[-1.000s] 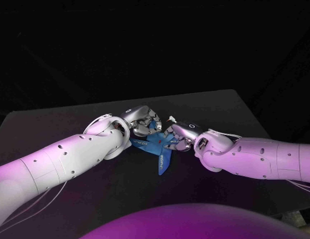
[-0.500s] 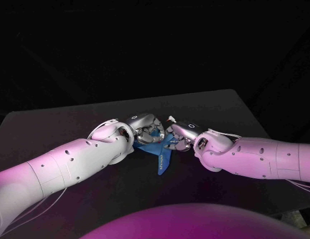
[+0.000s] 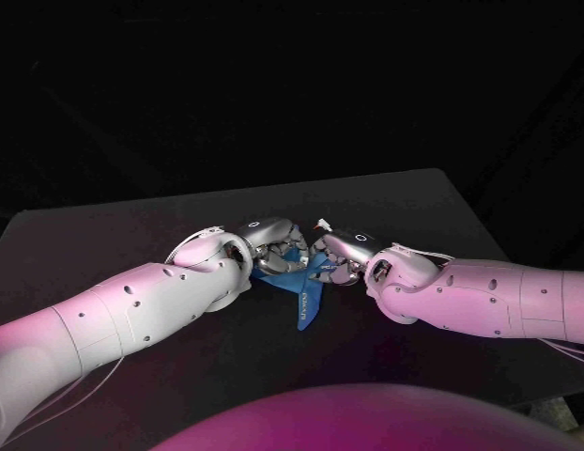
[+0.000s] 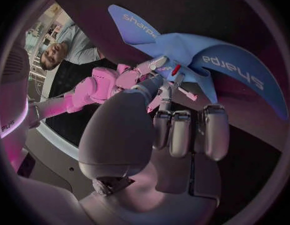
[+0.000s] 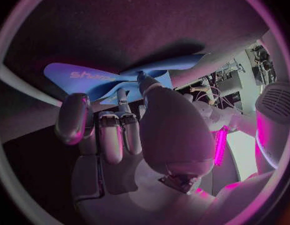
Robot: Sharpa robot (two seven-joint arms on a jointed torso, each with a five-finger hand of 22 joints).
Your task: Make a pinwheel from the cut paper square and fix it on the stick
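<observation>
A blue paper pinwheel [image 3: 300, 293] printed with "Sharpa" hangs between my two hands over the middle of the black table [image 3: 130, 235]. My left hand [image 3: 270, 241] has its fingers curled in and its thumb reaches to the folded centre of the blue paper pinwheel [image 4: 195, 52]. My right hand [image 3: 346, 252] meets it from the other side. Its thumb presses on the centre of the pinwheel [image 5: 101, 80] while its fingers [image 5: 110, 130] curl beneath. A small red piece [image 4: 176, 70] and a short pale stick [image 4: 184, 92] show at the centre. One blade points down toward me.
The black table stretches out on all sides of the hands, with its far edge [image 3: 374, 175] behind them. Both forearms [image 3: 144, 301] [image 3: 495, 299] lie low over the table and close in on the pinwheel from each side.
My left hand has shifted a little sideways and turned slightly, settling closer to the pinwheel's centre. The right hand and the paper have barely moved.
</observation>
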